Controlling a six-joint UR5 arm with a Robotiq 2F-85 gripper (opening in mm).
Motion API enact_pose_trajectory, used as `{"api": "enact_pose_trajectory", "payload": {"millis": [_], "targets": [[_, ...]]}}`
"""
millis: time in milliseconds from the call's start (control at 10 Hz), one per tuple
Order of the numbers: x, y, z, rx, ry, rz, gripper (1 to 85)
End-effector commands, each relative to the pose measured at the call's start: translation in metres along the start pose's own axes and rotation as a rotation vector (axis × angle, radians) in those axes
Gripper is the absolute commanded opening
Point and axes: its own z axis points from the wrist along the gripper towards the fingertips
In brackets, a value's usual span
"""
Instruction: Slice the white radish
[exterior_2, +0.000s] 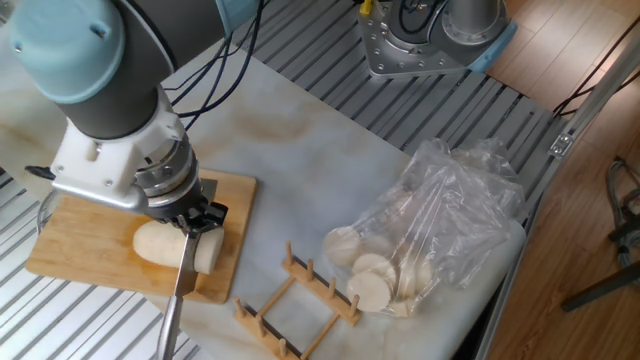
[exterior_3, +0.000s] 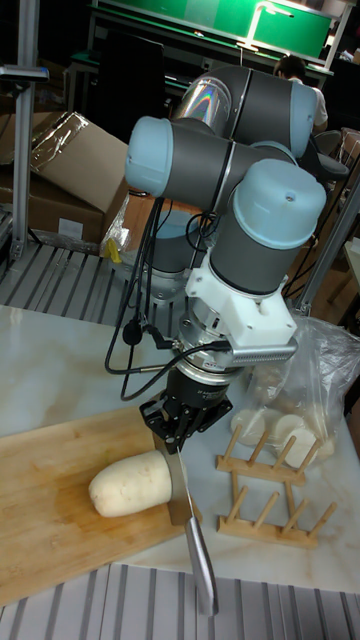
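the white radish (exterior_2: 165, 244) lies on its side on the wooden cutting board (exterior_2: 75, 250), at about 8 o'clock in the fixed view, its rounded end pointing toward 9 o'clock and its flat cut end toward 3 o'clock. it looks dense, stiff and smooth-skinned, probably a little slippery, and nothing braces it, so it could well roll or skid under a sideways push. the blade will likely want a firm, straight press through the firm flesh rather than a drag. the sensible place to bite is close to the cut end, so that a thick disc comes off there.

the gripper (exterior_3: 181, 424) points straight down from the ur5 arm (exterior_2: 95, 90), wrist directly above the radish. its jaws are clamped narrow on the blade of a kitchen knife (exterior_3: 186, 510), whose steel handle sticks out toward 6 o'clock past the board's edge. the blade stands on edge against the radish near its flat end; how deep it sits i cannot tell.

a small wooden rack (exterior_2: 295, 300) stands just beside the board at 4 o'clock.
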Motion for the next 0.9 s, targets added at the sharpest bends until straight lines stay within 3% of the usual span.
{"api": "enact_pose_trajectory", "payload": {"millis": [0, 200, 500, 600, 800], "targets": [[0.002, 0.003, -0.003, -0.004, -0.001, -0.001, 1.3], [0.001, 0.005, 0.000, -0.018, -0.012, -0.004, 1.3], [-0.017, 0.004, 0.001, -0.022, -0.103, -0.017, 1.3], [-0.015, 0.002, -0.004, -0.024, -0.109, -0.033, 1.3], [-0.004, 0.000, 0.000, -0.029, -0.088, -0.038, 1.3]]}}
